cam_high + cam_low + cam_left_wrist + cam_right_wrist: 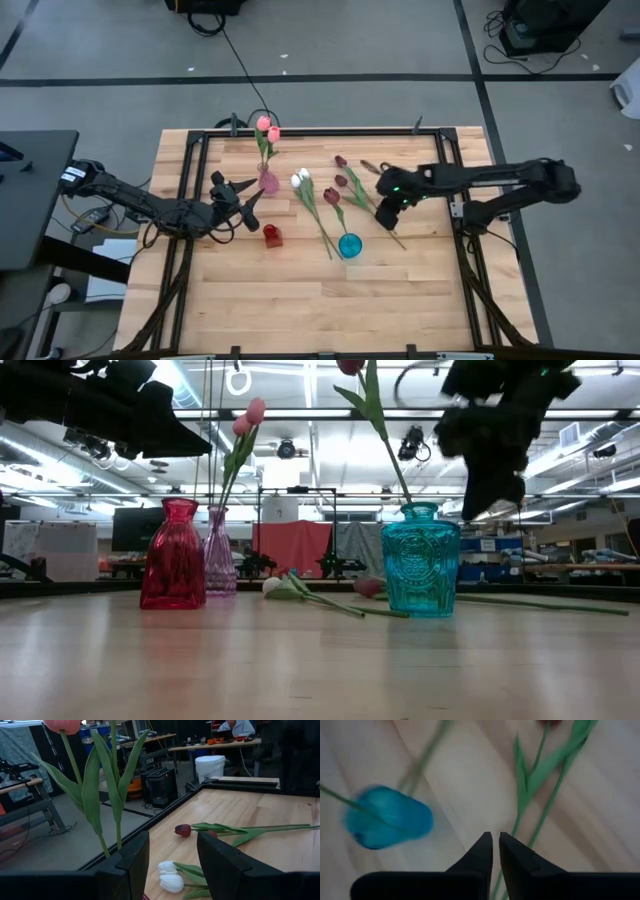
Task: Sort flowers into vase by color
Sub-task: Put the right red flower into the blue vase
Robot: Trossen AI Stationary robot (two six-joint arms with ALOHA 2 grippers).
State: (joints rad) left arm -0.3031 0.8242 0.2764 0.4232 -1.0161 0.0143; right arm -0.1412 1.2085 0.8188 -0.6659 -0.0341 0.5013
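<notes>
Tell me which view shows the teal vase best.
The low view: the teal vase stands whole and side-on, holding one stem. The high view shows only its round mouth from above; the right wrist view shows it blurred; the left wrist view misses it.

Glossy embossed glass teal vase [420, 560] on smooth pale wood table [300, 670].

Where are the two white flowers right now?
The white tulips lie flat on the table near its middle in the high view, their heads just right of the pink vase and their stems running toward the blue vase.
</notes>
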